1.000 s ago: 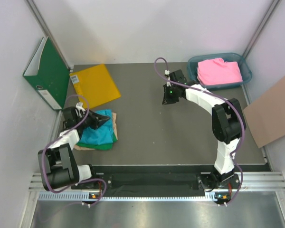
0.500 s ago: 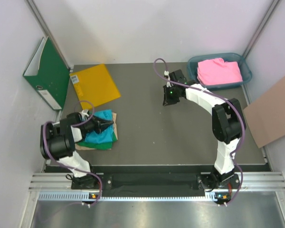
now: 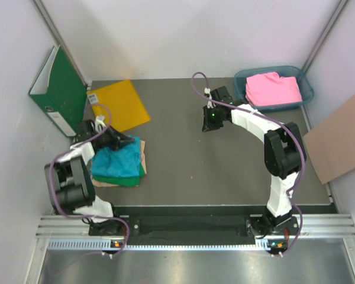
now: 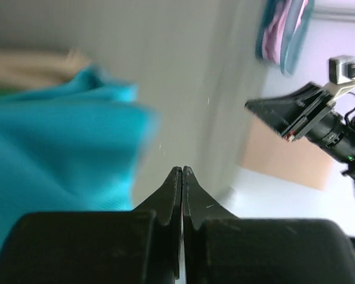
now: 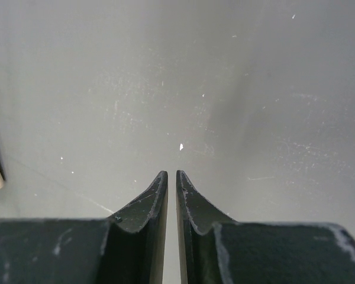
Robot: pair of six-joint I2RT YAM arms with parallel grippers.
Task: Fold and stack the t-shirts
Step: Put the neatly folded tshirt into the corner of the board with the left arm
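Grey table (image 3: 183, 160): left fingers (image 4: 174, 184) together, low beside turquoise shirt (image 3: 115, 163); right arm (image 3: 257, 125) outstretched, right fingers (image 5: 156, 195) slightly apart.

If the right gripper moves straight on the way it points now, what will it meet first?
Probably the bare grey table: in the wrist view the right gripper aims at its surface with nothing between. How near it is, the pictures do not show.

Left claw (image 4: 182, 170) closed; blurred turquoise shirt (image 4: 59, 148) alongside, perhaps touching.
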